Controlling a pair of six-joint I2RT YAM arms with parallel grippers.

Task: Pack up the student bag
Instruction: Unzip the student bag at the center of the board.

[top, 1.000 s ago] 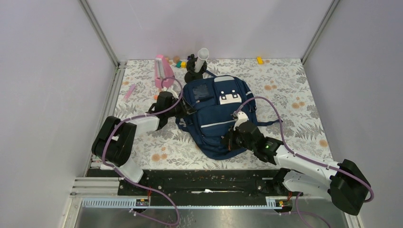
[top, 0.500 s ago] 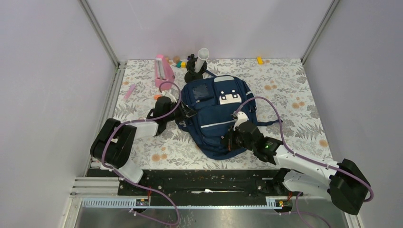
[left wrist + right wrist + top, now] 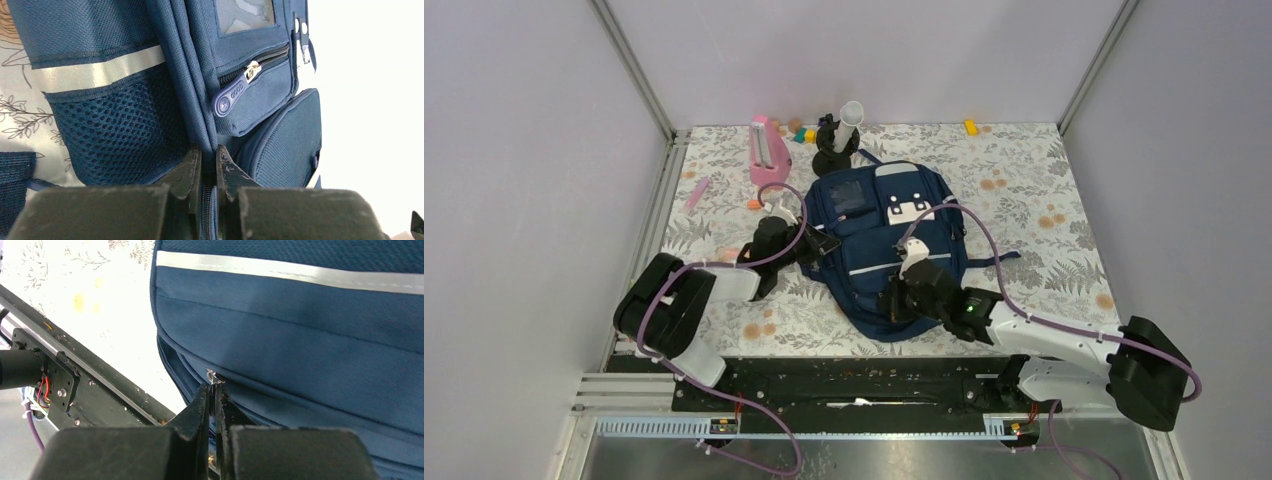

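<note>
bag (image 3: 879, 235) lies flat, front up, mid table (image 3: 1044, 215), between both arms. left gripper (image 3: 209, 156) is at its left edge: jaws nearly closed, pinching the side seam fold just beside the mesh pocket (image 3: 115, 125) (lilac zip tab (image 3: 229, 97) hangs free above the tips). right gripper (image 3: 212, 390) is at the near bottom edge: jaws closed tight, small metal zip ring (image 3: 215, 376) right at the tips, can't tell if a pull is clamped. pink item (image 3: 766, 150) sits near the far edge, apart from the bag.
</note>
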